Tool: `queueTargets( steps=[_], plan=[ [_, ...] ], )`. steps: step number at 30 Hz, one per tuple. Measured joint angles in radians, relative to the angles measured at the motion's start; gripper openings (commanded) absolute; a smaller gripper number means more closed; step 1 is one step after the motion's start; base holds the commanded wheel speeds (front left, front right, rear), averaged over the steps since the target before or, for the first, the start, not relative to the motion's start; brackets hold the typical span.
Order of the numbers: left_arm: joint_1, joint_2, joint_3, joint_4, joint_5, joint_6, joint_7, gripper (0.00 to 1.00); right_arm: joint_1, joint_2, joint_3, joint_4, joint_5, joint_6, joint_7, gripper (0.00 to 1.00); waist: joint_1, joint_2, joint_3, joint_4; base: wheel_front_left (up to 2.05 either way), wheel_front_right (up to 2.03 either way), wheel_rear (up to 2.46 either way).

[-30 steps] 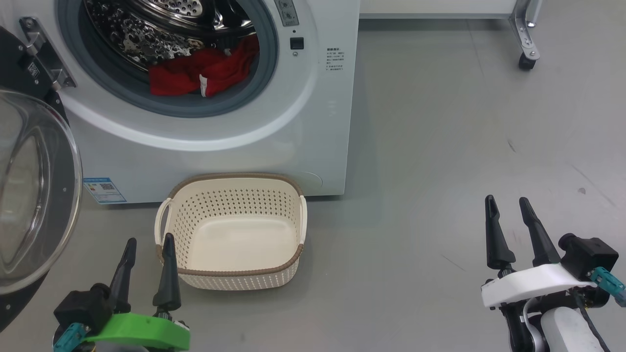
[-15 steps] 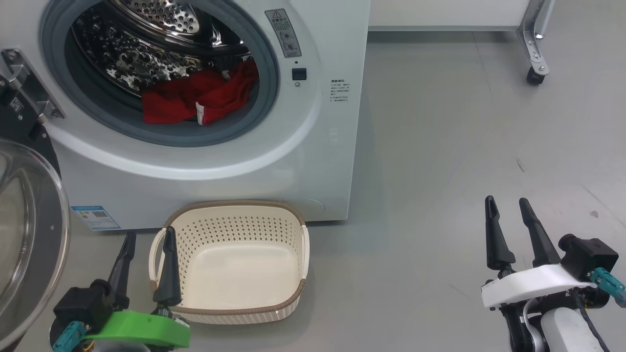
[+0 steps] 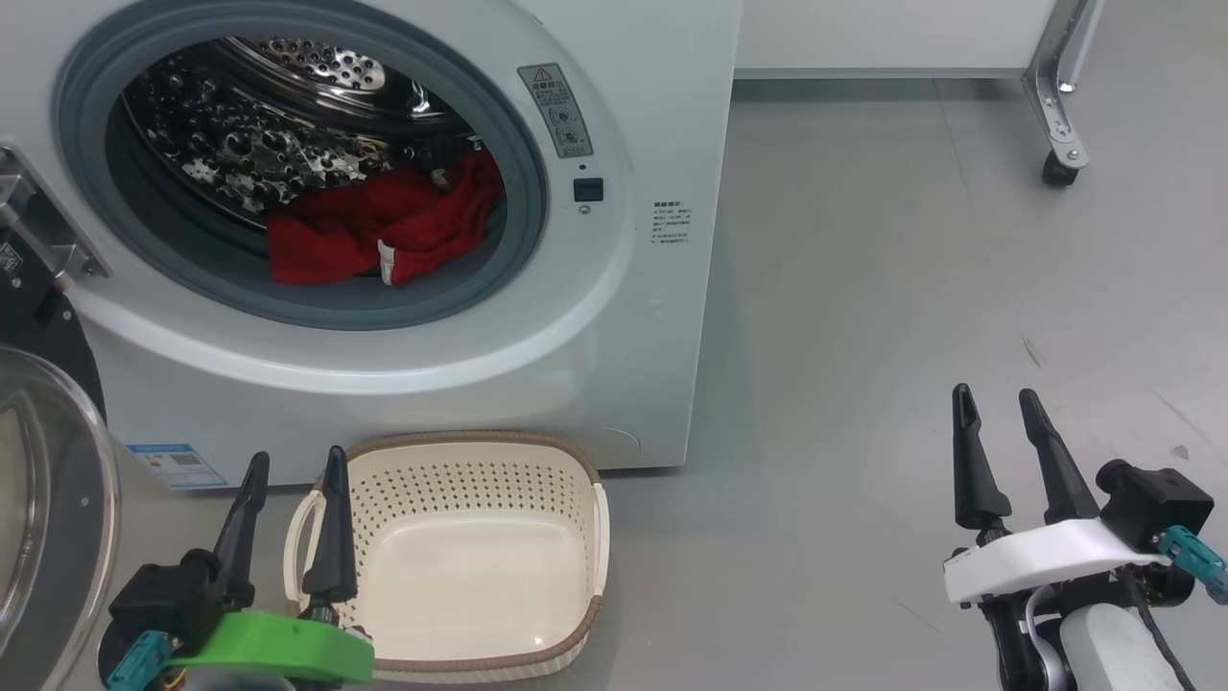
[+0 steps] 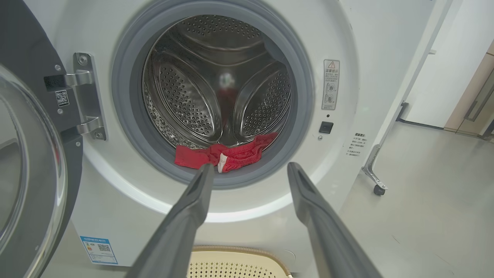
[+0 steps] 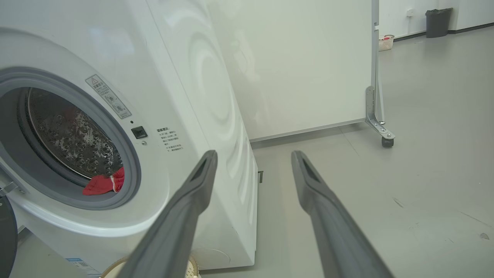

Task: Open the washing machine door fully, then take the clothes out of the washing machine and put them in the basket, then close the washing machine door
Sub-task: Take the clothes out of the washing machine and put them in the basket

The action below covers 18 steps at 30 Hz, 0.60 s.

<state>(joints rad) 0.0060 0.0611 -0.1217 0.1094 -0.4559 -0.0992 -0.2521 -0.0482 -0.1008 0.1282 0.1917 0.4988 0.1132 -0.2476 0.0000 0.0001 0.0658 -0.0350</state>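
The white washing machine (image 3: 662,115) stands with its round door (image 3: 43,537) swung wide to the left, glass bowl facing out. Red clothes (image 3: 379,230) with white trim lie at the front bottom of the steel drum, also seen as the clothes (image 4: 225,154) and the clothes (image 5: 104,184). The cream basket (image 3: 480,451) sits on the floor right below the opening. My left gripper (image 3: 295,463) is open, held level in the air in front of the machine, and holds nothing. My right gripper (image 3: 996,403) is open over bare floor far to the right.
A white panel on a metal leg with a caster (image 3: 1055,168) stands at the back right. The door hinge bracket (image 4: 87,96) juts out left of the opening. A blue label (image 3: 173,465) marks the machine's lower left. Grey floor stretches out to the right of the machine.
I have driven forward, closer to the machine, so the machine, basket and door sit lower in the picture and more of the drum shows. Both grippers keep their places in it.
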Motion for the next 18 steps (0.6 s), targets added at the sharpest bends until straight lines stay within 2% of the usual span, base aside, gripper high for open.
queueTargets(
  steps=[9,18],
  plan=[
    [0.000,-0.002,0.011,-0.001,-0.001,0.000,0.000,1.00,0.000,0.004,-0.003,0.001,0.000,0.000,0.000,1.00,0.0000,0.0000,-0.003,-0.001,0.34,-0.34,0.00],
    [0.000,-0.003,0.010,-0.005,0.005,-0.002,0.000,1.00,0.000,0.005,-0.007,0.002,0.000,0.002,0.000,1.00,0.0000,0.0000,-0.002,-0.001,0.00,0.00,0.00]
  ],
)
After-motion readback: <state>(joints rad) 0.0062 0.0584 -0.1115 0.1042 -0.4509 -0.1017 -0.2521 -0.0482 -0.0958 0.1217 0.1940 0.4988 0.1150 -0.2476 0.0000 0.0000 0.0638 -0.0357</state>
